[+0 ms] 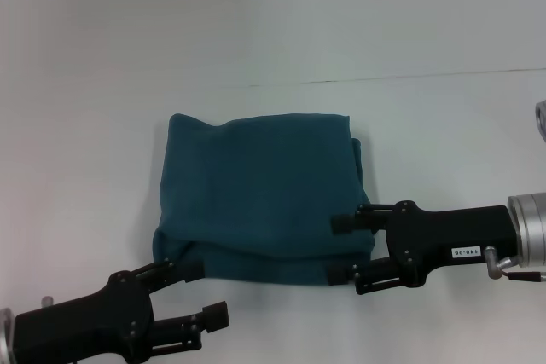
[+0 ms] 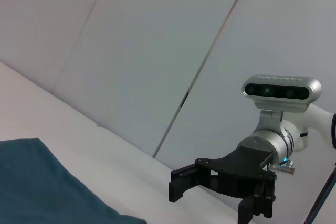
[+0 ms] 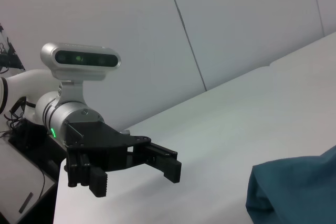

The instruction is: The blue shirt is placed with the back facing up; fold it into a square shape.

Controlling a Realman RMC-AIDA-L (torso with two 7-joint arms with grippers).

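Note:
The blue shirt [image 1: 263, 193] lies folded into a roughly square bundle at the middle of the white table [image 1: 94, 151], plain side up. My right gripper [image 1: 343, 248] stands open at the bundle's near right corner, its fingers spread along that edge with nothing clamped. At the near left corner my left gripper [image 1: 198, 289] is open too, just off the cloth. The left wrist view shows the shirt [image 2: 42, 187] and the right gripper [image 2: 215, 200] beyond it. The right wrist view shows the shirt's edge [image 3: 299, 187] and the left gripper [image 3: 134, 178].
A thin seam [image 1: 392, 78] runs across the table behind the shirt. Pale wall panels [image 2: 157, 51] stand beyond the table's far side. White tabletop surrounds the bundle on every side.

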